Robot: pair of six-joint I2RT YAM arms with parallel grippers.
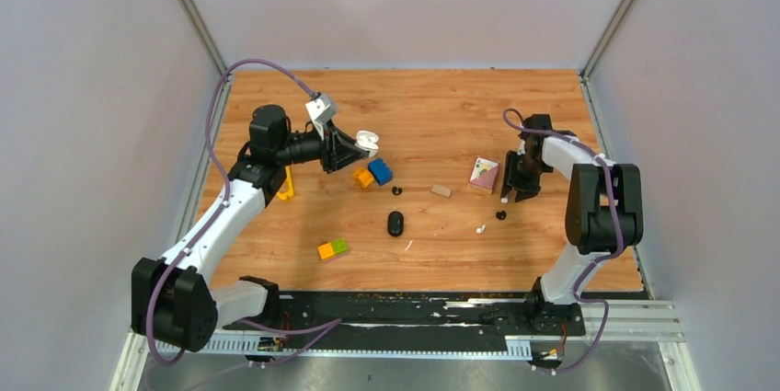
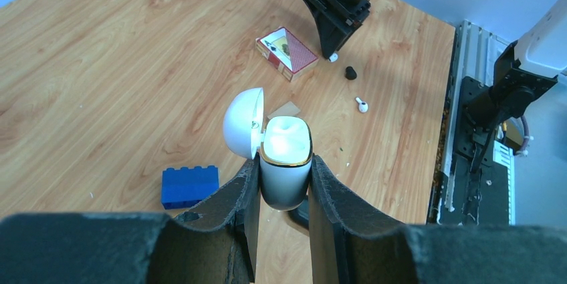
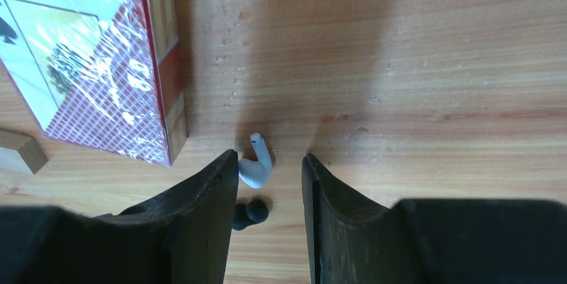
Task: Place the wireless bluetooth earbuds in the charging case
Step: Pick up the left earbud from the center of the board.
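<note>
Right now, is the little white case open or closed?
Open. The white case has its lid flipped aside, showing the hollow top.

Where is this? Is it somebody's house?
Probably not; it looks like a robot practice booth. A left arm and a right arm are fixed to a metal rail, grey walls box in the wooden table, and a blue toy block lies on it.

no readable text anywhere.
</note>
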